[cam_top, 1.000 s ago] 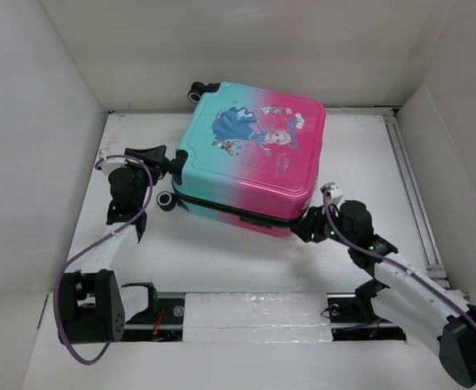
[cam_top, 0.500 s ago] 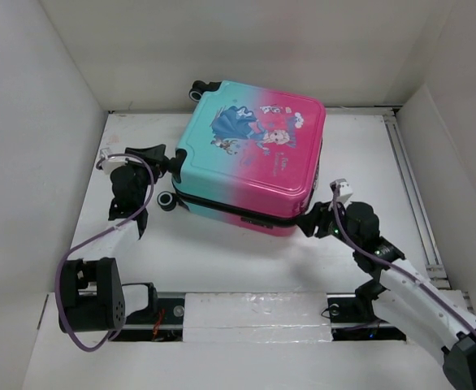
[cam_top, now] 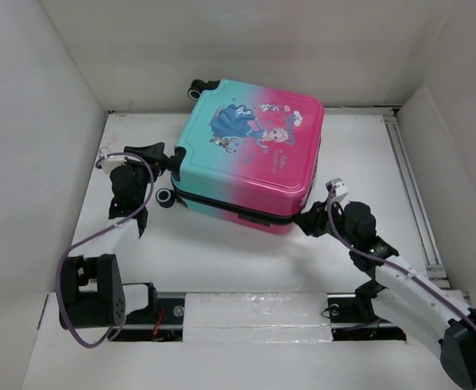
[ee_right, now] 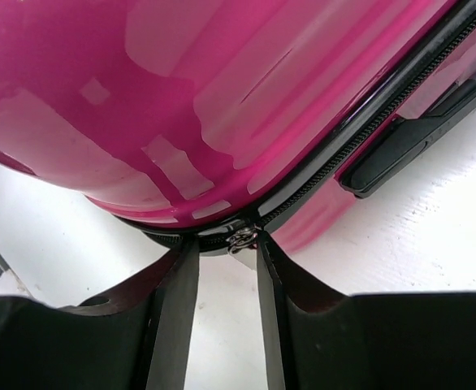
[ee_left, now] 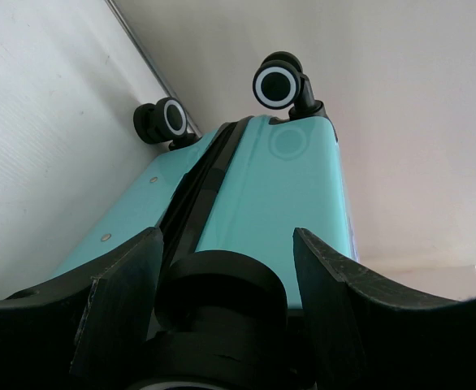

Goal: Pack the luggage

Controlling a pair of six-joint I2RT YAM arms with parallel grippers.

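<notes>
The luggage (cam_top: 250, 154), a closed pink-to-teal suitcase with a cartoon princess, lies flat at the back middle of the table. My left gripper (cam_top: 163, 157) is at its left corner. In the left wrist view my left gripper (ee_left: 226, 236) has its fingers on either side of a black wheel (ee_left: 222, 284), with the teal shell (ee_left: 287, 179) beyond. My right gripper (cam_top: 303, 221) is at the front right corner. In the right wrist view my right gripper (ee_right: 227, 244) has its fingers slightly apart, and the metal zipper pull (ee_right: 242, 238) lies at the tip of the right one, under the pink shell (ee_right: 181, 97).
White walls close in the table on the left, back and right. A metal rail (cam_top: 408, 187) runs along the right side. A black base rail with white tape (cam_top: 254, 313) lies at the near edge. Two more wheels (ee_left: 277, 84) (ee_left: 163, 120) stick out at the suitcase's far end.
The suitcase has shifted slightly towards the back left. My right gripper drew back a little and then returned to the front right corner. My left gripper stays at the wheel.
</notes>
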